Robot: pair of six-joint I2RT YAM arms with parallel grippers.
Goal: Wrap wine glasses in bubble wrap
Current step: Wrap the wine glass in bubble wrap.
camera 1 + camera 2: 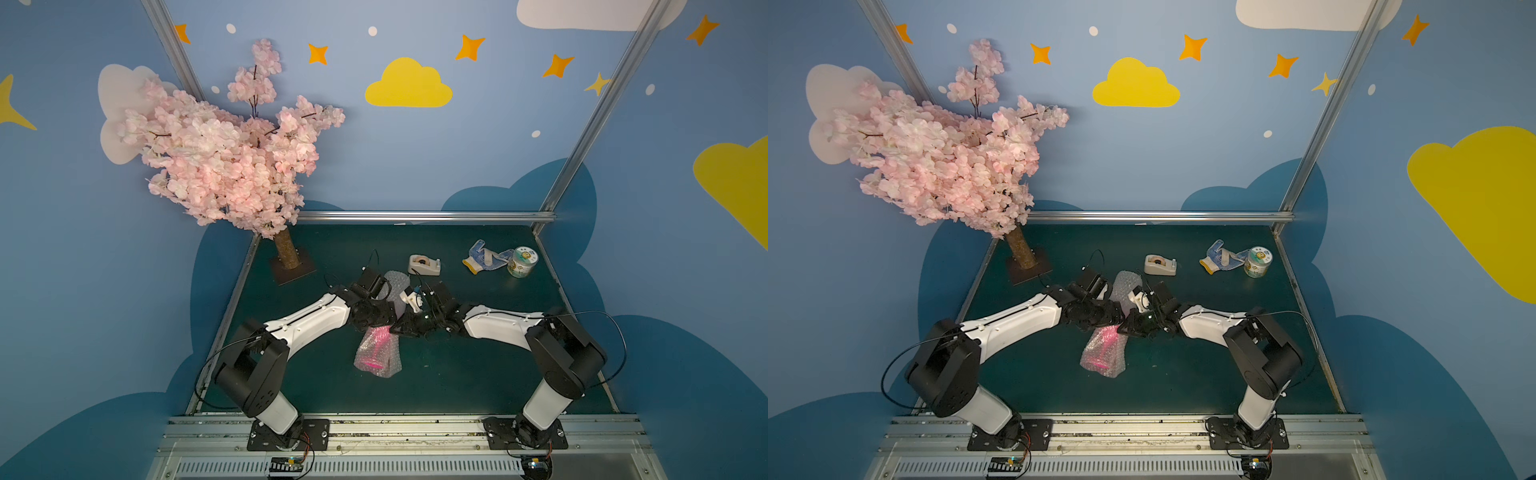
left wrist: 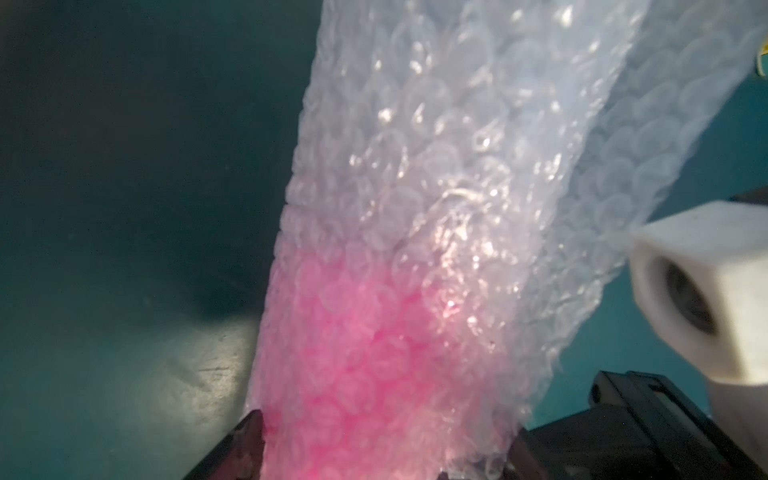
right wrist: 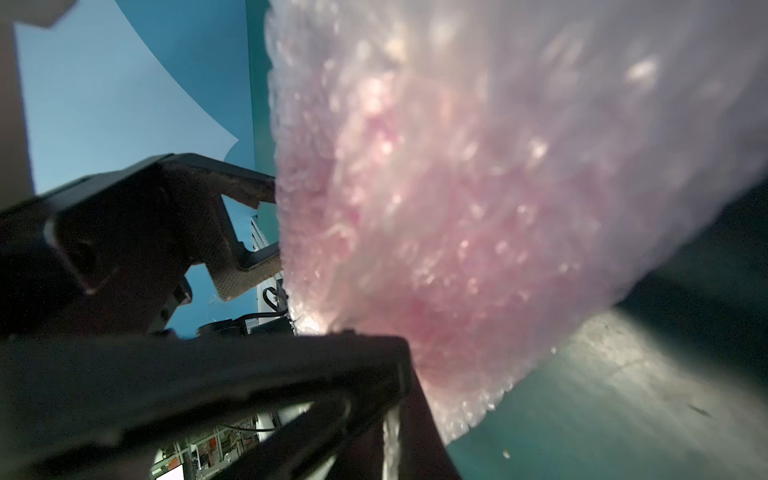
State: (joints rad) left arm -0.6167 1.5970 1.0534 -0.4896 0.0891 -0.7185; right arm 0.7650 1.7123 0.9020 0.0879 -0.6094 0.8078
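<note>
The hot-pink wine glass (image 1: 372, 354) (image 1: 1101, 352) lies on the green table, rolled inside the bubble wrap (image 1: 395, 286) (image 1: 1124, 284), its foot toward the front. The wrap's loose tail runs back past the glass. My left gripper (image 1: 375, 319) (image 2: 386, 453) straddles the middle of the bundle, and in the left wrist view the pink-tinted wrap (image 2: 415, 208) fills the gap between its fingers (image 2: 249, 444). From the right side, my right gripper (image 1: 400, 328) (image 3: 390, 436) pinches a thin edge of the wrap (image 3: 457, 187) between shut fingers.
A beige tape dispenser (image 1: 424, 264) stands just behind the bundle. A dotted work glove (image 1: 484, 257) and a small labelled tub (image 1: 522, 262) lie at the back right. A pink blossom tree (image 1: 286, 253) on a square base stands at the back left.
</note>
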